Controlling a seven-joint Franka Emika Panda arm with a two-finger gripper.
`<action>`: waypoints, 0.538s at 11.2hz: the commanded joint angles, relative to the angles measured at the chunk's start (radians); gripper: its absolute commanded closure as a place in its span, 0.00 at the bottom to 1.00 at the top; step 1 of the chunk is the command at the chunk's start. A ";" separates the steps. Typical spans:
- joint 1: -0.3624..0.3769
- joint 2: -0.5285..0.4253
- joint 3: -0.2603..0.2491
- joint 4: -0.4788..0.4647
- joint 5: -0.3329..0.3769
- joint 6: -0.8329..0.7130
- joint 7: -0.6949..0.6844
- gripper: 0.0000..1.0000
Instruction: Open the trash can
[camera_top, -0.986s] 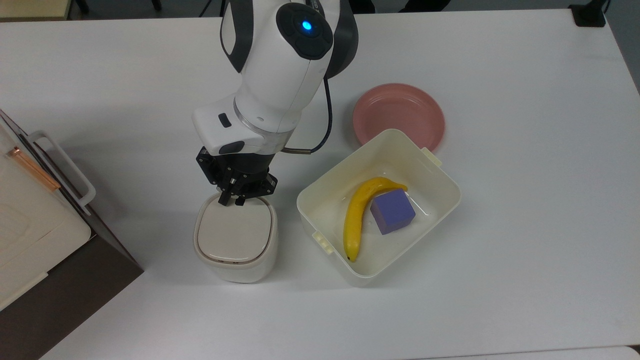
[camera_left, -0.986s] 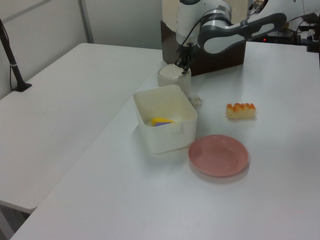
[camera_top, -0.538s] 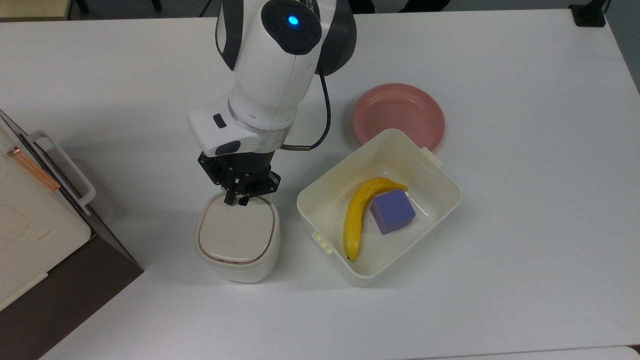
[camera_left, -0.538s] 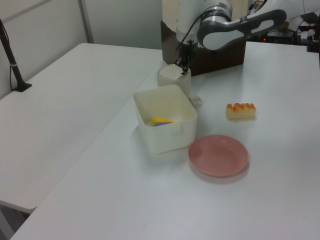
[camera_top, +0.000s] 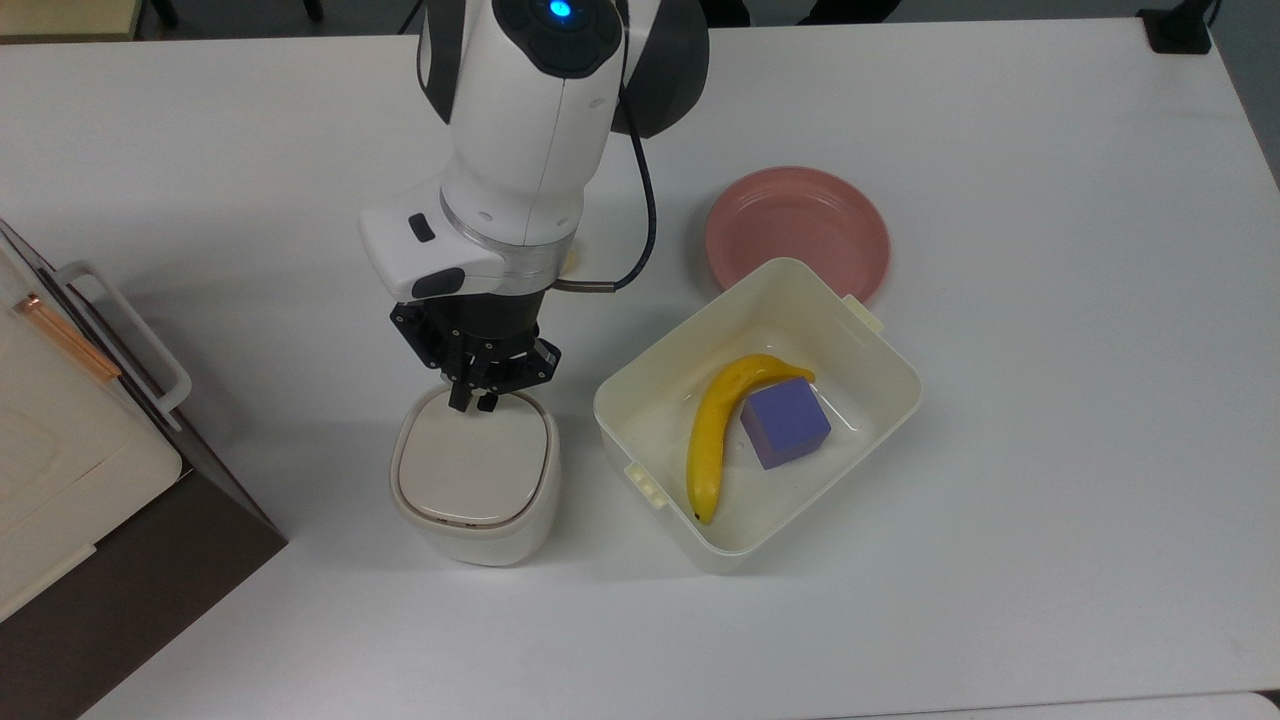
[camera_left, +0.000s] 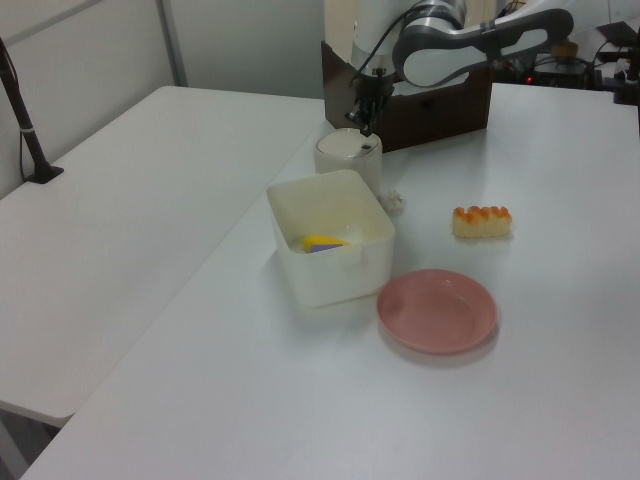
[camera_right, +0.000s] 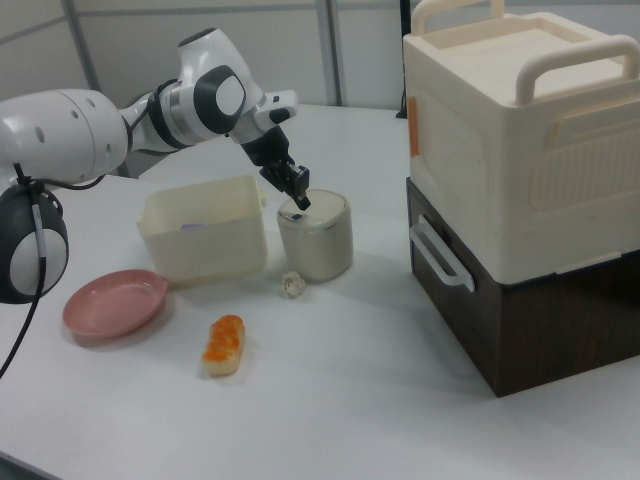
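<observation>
My jaws closed, empty, tips poised at rear edge of trash can (camera_top: 473, 475) lid — closed tips act as one probe for push button. Lid down. Trash can upright on worktop (camera_top: 1050, 350), just beside tub (camera_top: 905, 385) — approach from above avoids tub wall.

The trash can (camera_top: 475, 478) looks like smooth cream plastic with a soft sheen, and its beige lid (camera_top: 472, 462) is matt. The tub (camera_top: 868, 350) beside it is glossy cream plastic. Inside, the banana (camera_top: 712, 435) has a smooth, waxy yellow skin and the purple cube (camera_top: 786, 423) looks matt, like foam. The pink plate (camera_top: 790, 220) has a dull satin finish. The table (camera_top: 1050, 400) is smooth matt white. The arm's shell (camera_top: 530, 120) is glossy white plastic; the gripper (camera_top: 473, 402) is matt black.
</observation>
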 joint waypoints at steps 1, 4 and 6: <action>-0.008 -0.011 0.008 -0.010 0.022 0.013 -0.040 1.00; 0.001 -0.012 0.013 -0.021 0.009 0.011 -0.043 1.00; 0.006 -0.012 0.013 -0.025 -0.005 0.011 -0.046 1.00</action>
